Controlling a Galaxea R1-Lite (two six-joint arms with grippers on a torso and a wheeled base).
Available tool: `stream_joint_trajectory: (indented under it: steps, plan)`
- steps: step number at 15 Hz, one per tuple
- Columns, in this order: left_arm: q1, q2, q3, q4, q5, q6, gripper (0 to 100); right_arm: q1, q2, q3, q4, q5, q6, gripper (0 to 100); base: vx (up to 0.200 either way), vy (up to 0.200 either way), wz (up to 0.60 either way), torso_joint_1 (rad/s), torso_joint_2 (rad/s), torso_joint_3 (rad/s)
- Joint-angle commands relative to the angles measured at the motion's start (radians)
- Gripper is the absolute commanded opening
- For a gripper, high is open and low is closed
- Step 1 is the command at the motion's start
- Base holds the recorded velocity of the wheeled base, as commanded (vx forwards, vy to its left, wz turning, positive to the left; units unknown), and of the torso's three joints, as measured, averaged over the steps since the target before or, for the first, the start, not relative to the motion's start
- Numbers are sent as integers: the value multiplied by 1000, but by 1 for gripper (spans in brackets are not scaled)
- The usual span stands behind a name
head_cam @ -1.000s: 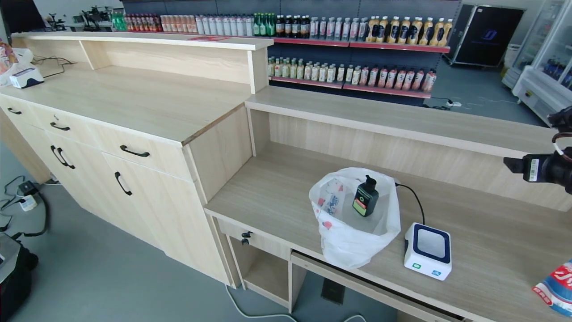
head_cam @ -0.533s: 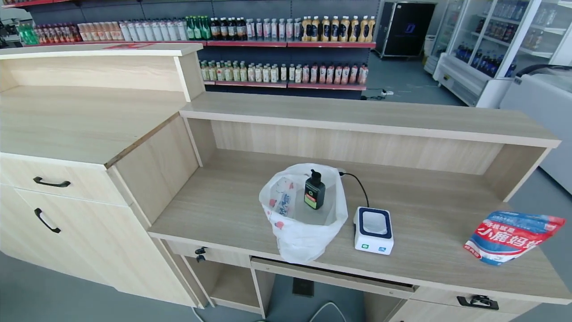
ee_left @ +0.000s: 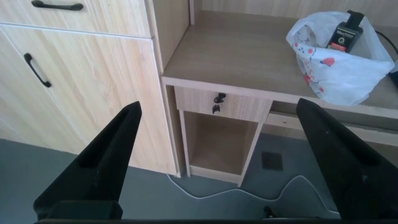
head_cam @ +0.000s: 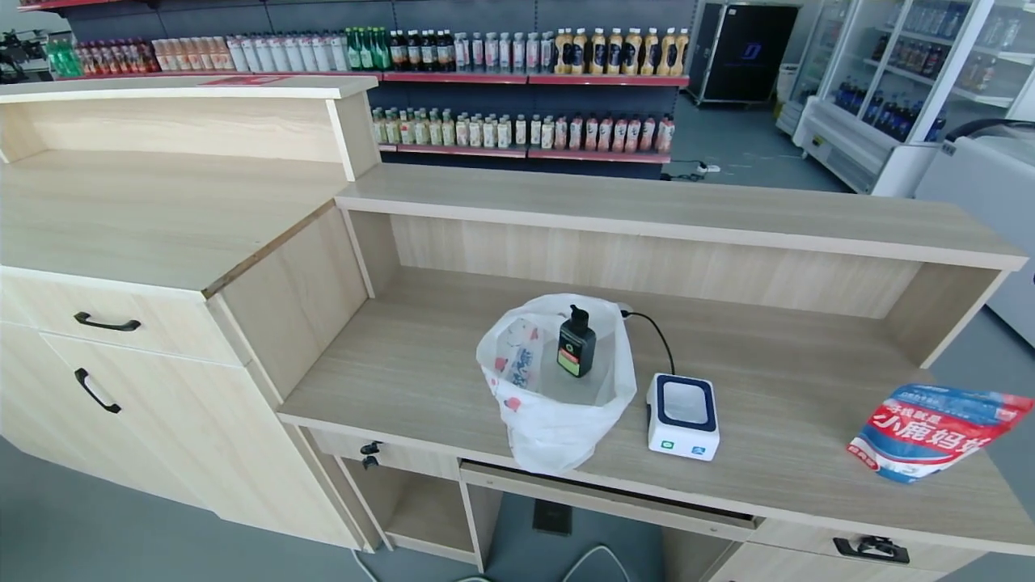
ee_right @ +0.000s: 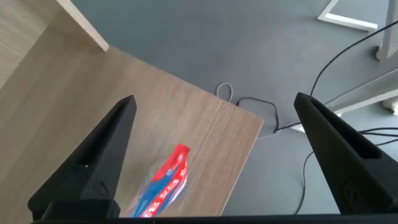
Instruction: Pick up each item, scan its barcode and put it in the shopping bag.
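A white plastic shopping bag (head_cam: 558, 404) stands open on the lower wooden counter (head_cam: 792, 380), with a black pump bottle (head_cam: 576, 349) upright inside it. Just right of the bag sits the white barcode scanner (head_cam: 683, 416) with its dark blue frame. A red and blue pouch (head_cam: 930, 428) lies flat at the counter's right end. My left gripper (ee_left: 217, 165) is open, out in front of the counter and above its top, with the bag (ee_left: 339, 68) and bottle (ee_left: 344, 37) off to one side. My right gripper (ee_right: 214, 162) is open facing the counter's right end, short of the pouch (ee_right: 165, 183).
A raised ledge (head_cam: 671, 210) walls the back of the counter, and a taller cabinet (head_cam: 162, 210) stands to the left. A keyed drawer (ee_left: 216, 104) sits under the counter front. Cables (ee_right: 261, 112) lie on the floor by the right end. Bottle shelves (head_cam: 517, 89) stand behind.
The head camera has swung to the right, so the pouch has come into view and the right arm has left the picture. Bag, bottle and scanner keep their places on the counter.
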Motion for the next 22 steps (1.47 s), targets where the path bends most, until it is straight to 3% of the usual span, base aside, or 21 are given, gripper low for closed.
stream_joint_trajectory:
  steps: [1,7,22]
  plan:
    - [0,0,0,0,0,0,100,-12,65,95,-47,69,-36,100,0,0,0,0,0,0]
    - [0,0,0,0,0,0,100,31,96,142,-127,203,-51,100,0,0,0,0,0,0]
    - [0,0,0,0,0,0,100,99,262,133,-224,241,-88,100,0,0,0,0,0,0]
